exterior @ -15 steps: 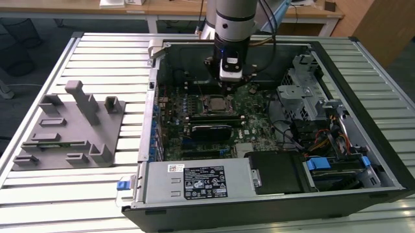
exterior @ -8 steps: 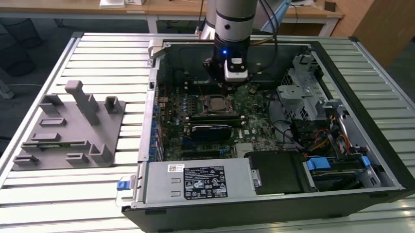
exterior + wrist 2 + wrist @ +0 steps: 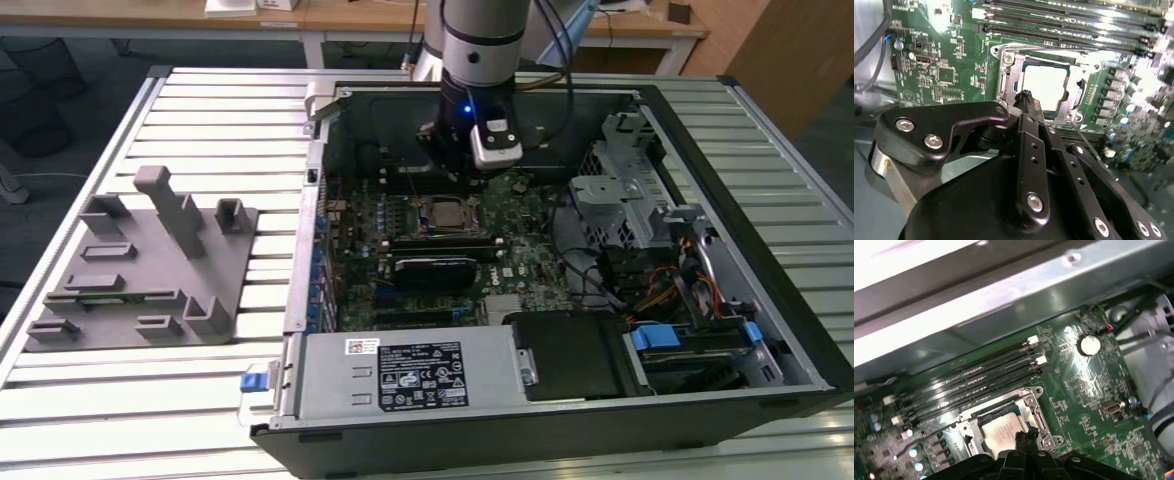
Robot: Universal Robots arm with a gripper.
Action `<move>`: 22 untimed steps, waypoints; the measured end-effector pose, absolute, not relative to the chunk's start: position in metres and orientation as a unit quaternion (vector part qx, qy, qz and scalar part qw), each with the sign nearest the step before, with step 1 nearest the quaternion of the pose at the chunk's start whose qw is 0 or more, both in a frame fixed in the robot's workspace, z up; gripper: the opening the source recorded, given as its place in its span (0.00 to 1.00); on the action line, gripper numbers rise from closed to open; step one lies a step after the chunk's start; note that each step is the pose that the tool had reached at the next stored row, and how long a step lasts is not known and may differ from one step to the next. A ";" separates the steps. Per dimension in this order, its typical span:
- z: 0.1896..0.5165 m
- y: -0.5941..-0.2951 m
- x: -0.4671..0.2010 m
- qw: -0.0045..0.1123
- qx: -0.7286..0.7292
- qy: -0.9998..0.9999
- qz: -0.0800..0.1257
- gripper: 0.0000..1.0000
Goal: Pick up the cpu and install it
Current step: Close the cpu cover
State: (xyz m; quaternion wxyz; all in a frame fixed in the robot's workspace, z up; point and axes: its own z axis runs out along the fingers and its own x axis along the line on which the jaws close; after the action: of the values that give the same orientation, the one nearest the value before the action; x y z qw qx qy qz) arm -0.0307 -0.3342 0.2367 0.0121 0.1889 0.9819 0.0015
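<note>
The cpu (image 3: 446, 215) lies flat, silvery top up, inside the metal socket frame (image 3: 1006, 80) on the green motherboard (image 3: 527, 250) of the open computer case (image 3: 787, 300). Both wrist views show the cpu (image 3: 1046, 87) (image 3: 1000, 432) seated in the frame. My gripper (image 3: 463, 180) hangs just above the socket's edge. Its black fingers (image 3: 1026, 115) are pressed together to a single narrow tip, shut with nothing between them. In the second wrist view the gripper (image 3: 1024, 95) overlaps the frame's edge; in the first wrist view the gripper (image 3: 1024, 434) covers one corner of the chip.
Long black memory slots (image 3: 969, 380) run beside the socket. A coin battery (image 3: 1089, 345) sits on the board. A drive cage (image 3: 627, 195) and cables fill the exterior view's right. The power supply (image 3: 400, 375) lies at the front. A grey fixture (image 3: 147, 260) stands outside the case.
</note>
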 end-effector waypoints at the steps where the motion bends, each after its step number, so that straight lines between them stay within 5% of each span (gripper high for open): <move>1: 0.237 -0.334 -0.031 0.012 0.180 0.984 0.001 0.11; 22: 0.234 -0.334 -0.031 0.006 0.096 0.995 -0.006 0.11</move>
State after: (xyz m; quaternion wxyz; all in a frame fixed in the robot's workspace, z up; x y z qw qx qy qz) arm -0.0310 -0.3343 0.2338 0.0063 0.0955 0.9954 -0.0055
